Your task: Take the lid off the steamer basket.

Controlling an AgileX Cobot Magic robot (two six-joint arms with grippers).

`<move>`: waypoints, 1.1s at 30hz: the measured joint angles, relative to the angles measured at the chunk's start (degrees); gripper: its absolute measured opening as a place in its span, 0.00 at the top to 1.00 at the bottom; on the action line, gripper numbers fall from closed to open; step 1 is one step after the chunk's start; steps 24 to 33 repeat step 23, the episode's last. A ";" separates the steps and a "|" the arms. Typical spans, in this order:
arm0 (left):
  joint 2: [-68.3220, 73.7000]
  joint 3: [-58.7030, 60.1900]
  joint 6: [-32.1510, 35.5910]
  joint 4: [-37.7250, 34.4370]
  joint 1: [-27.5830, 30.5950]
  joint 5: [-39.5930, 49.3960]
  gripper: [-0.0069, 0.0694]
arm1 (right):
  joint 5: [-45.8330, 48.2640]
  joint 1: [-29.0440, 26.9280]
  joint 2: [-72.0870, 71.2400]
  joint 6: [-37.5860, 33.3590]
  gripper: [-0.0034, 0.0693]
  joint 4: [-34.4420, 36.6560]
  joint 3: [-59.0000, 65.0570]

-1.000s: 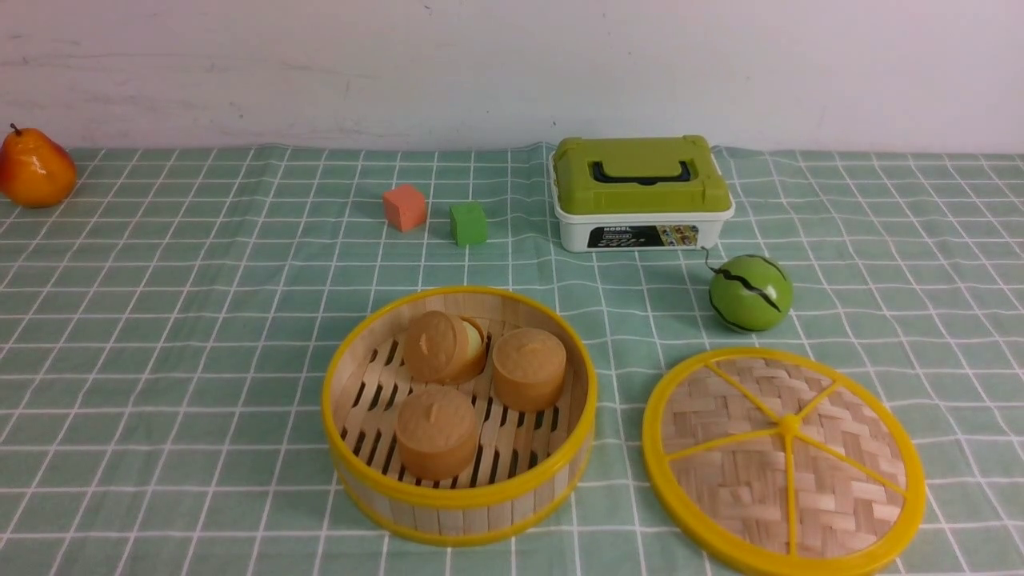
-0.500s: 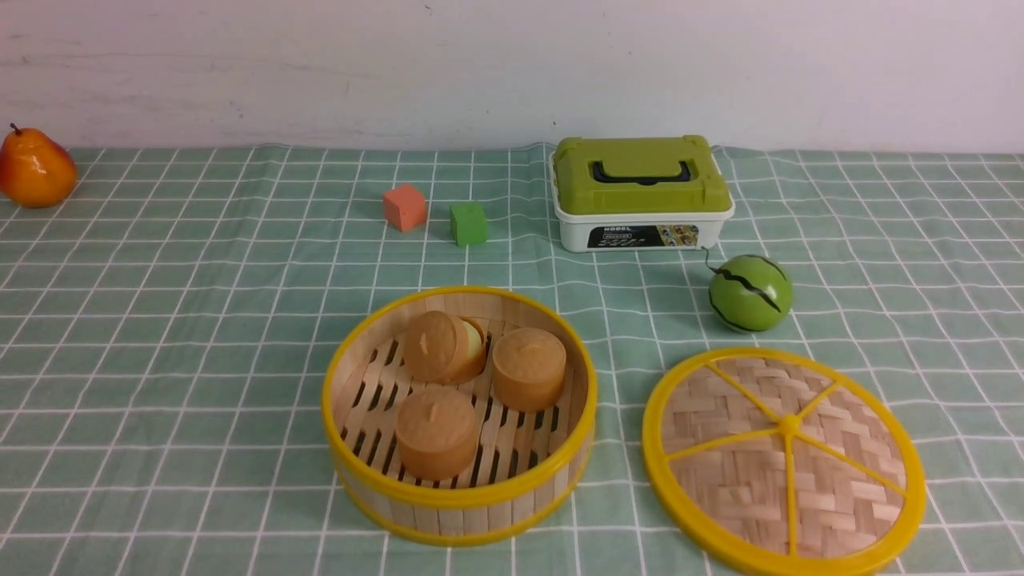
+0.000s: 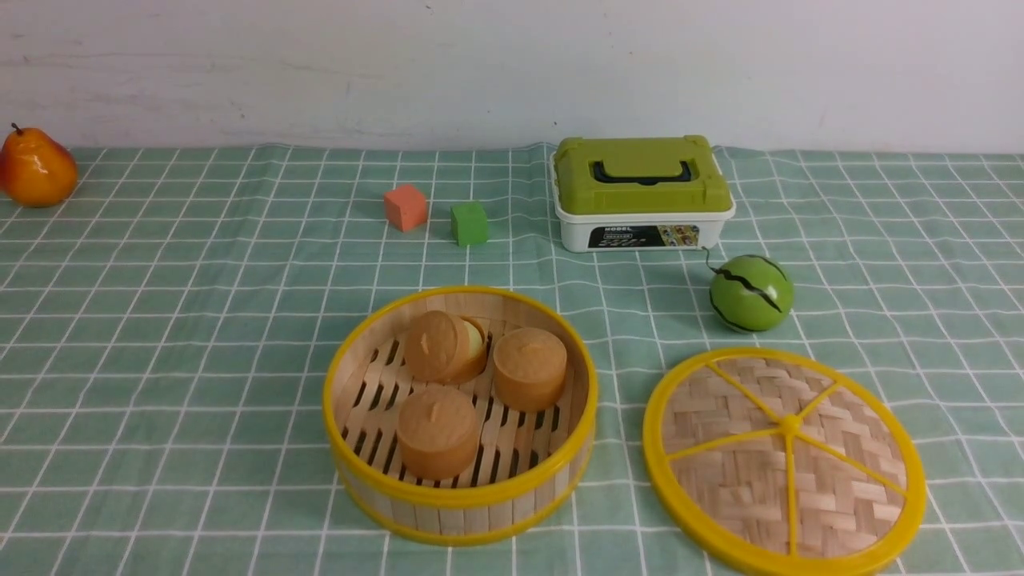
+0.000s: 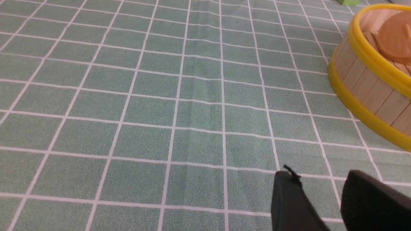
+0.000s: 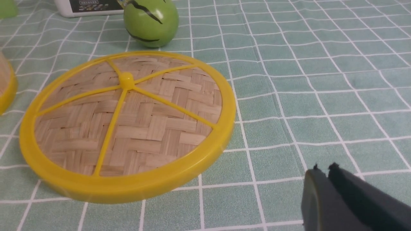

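The steamer basket (image 3: 460, 472) stands uncovered on the cloth, front centre, with three brown round cakes (image 3: 438, 430) inside; its wall also shows in the left wrist view (image 4: 369, 83). The lid (image 3: 784, 460) lies flat on the cloth to the basket's right, apart from it, and also shows in the right wrist view (image 5: 128, 125). My left gripper (image 4: 316, 179) is open and empty, low over bare cloth beside the basket. My right gripper (image 5: 324, 168) is shut and empty, over bare cloth beside the lid. Neither gripper shows in the front view.
A green toy watermelon (image 3: 750, 293) sits just behind the lid. A white box with a green lid (image 3: 642, 192), an orange cube (image 3: 405, 207) and a green cube (image 3: 469, 223) stand behind the basket. A pear (image 3: 35, 168) lies far back left.
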 joint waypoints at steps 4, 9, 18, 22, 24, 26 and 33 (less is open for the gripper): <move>0.00 0.00 0.00 0.00 0.00 0.00 0.60 | 0.00 0.00 0.00 0.05 0.92 0.00 0.00; 0.00 0.00 0.00 0.00 0.00 0.00 0.60 | 0.00 0.00 0.00 0.12 0.92 0.00 0.00; 0.00 0.00 0.00 0.00 0.00 0.00 0.60 | 0.00 0.00 0.00 0.13 0.90 0.00 0.00; 0.00 0.00 0.00 0.00 0.00 0.00 0.60 | 0.00 0.00 0.00 0.13 0.89 0.00 0.00; 0.00 0.00 0.00 0.00 0.00 0.00 0.60 | 0.00 0.00 0.00 0.13 0.89 0.00 0.00; 0.00 0.00 0.00 0.00 0.00 0.00 0.60 | 0.00 0.00 0.00 0.13 0.89 0.00 0.00; 0.00 0.00 0.00 0.00 0.00 0.00 0.60 | 0.00 0.00 0.00 0.13 0.89 0.00 0.00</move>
